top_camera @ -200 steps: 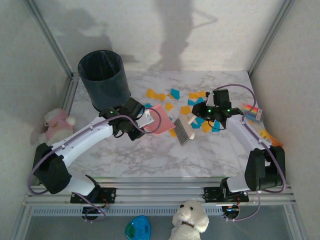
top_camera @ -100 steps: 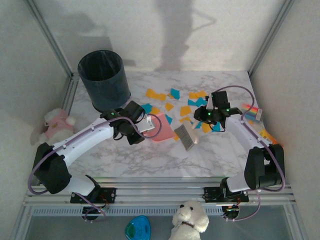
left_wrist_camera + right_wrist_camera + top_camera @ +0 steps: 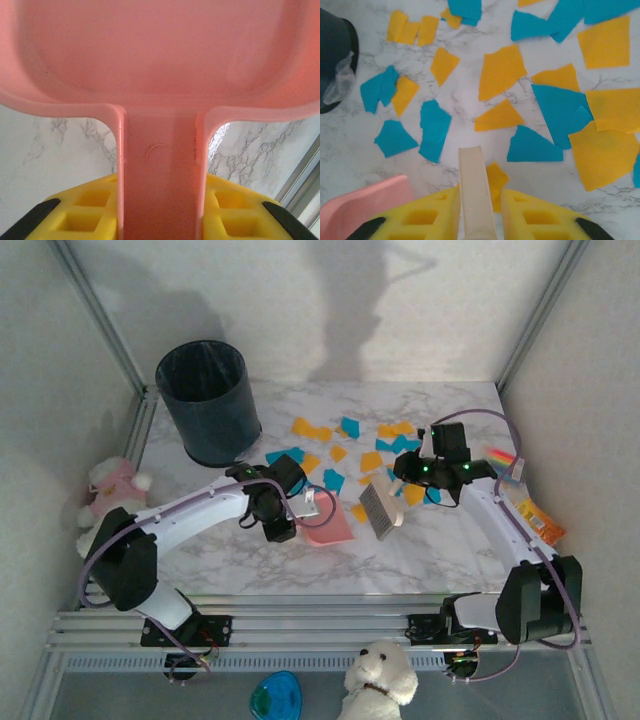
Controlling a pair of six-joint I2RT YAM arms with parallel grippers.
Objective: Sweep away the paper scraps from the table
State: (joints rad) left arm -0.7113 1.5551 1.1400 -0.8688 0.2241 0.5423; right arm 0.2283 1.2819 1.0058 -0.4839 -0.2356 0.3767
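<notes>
Sweep setup: left gripper clamps pink dustpan, right gripper clamps brush (scraps mostly beyond it); next, draw paper scraps panward across table.

Paper scraps, orange-yellow and teal-blue, small irregular pieces, lay flat and scattered toward the far edge of the white, grey-veined marble tabletop, centre to right, some overlapping.

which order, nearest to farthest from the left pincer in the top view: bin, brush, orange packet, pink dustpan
From the left pincer:
1. pink dustpan, held in it.
2. brush, just to its right.
3. bin, at the far left corner.
4. orange packet, at the right edge.
</notes>
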